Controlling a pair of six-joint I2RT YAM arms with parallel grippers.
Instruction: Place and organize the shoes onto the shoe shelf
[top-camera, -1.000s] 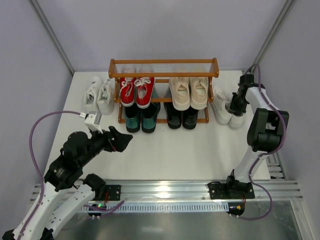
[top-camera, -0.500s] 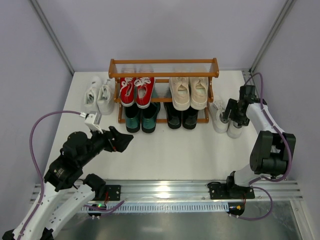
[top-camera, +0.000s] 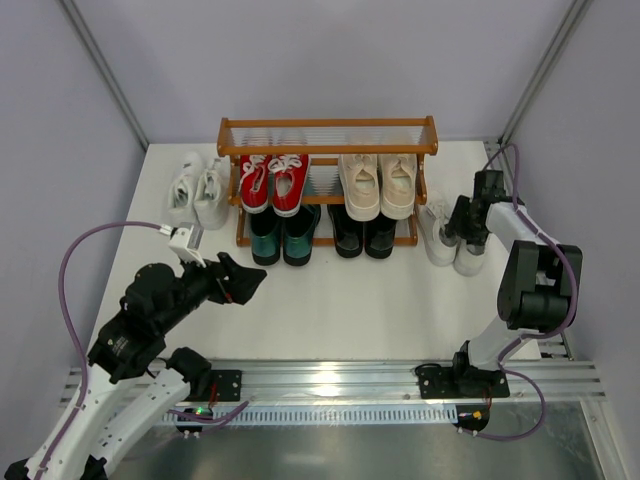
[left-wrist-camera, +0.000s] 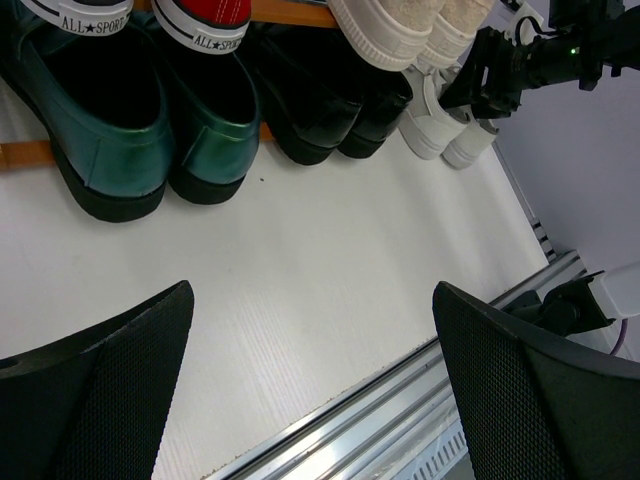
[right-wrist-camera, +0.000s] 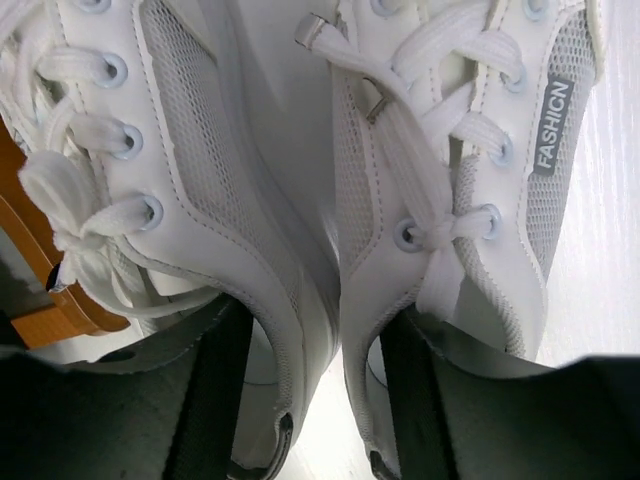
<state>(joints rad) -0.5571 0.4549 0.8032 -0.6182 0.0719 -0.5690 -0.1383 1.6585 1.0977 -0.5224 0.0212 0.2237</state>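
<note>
The right gripper (right-wrist-camera: 315, 310) has one dark finger (right-wrist-camera: 215, 400) dipped into the mouth of each of the two white mesh-and-leather lace-up sneakers (right-wrist-camera: 480, 230). The pair's two adjoining inner collar walls stand between the fingers, which are closing to pinch them together. The pair rests on the white table (top-camera: 330, 300), near its right edge and just beside the right post of the orange-brown wooden slatted shoe shelf (top-camera: 327, 124), toes toward the far edge. These shoes look light, with soft padded collars and mesh sides that will give under pressure, so a hold on the doubled collar wall is sensible. Taken by the heel end, though, the toes will likely sag, and the outer shoe could swing or slip free if the squeeze is shallow. The loose laces, one lying close to the shelf post, could snag on it. On the shelf, red canvas sneakers with white laces (top-camera: 272, 180) and beige lace-up sneakers (top-camera: 380, 185) fill the middle tier. Glossy dark green loafers (top-camera: 283, 238) and glossy black loafers (top-camera: 362, 233) fill the bottom one, and the overhead view shows no shoes on the top slats. A second white sneaker pair (top-camera: 198, 190) sits toward the far left corner, beside the shelf's left post. The left gripper (left-wrist-camera: 310, 380) hovers over the near left part of the table, fingers spread wide with nothing between them.
</note>
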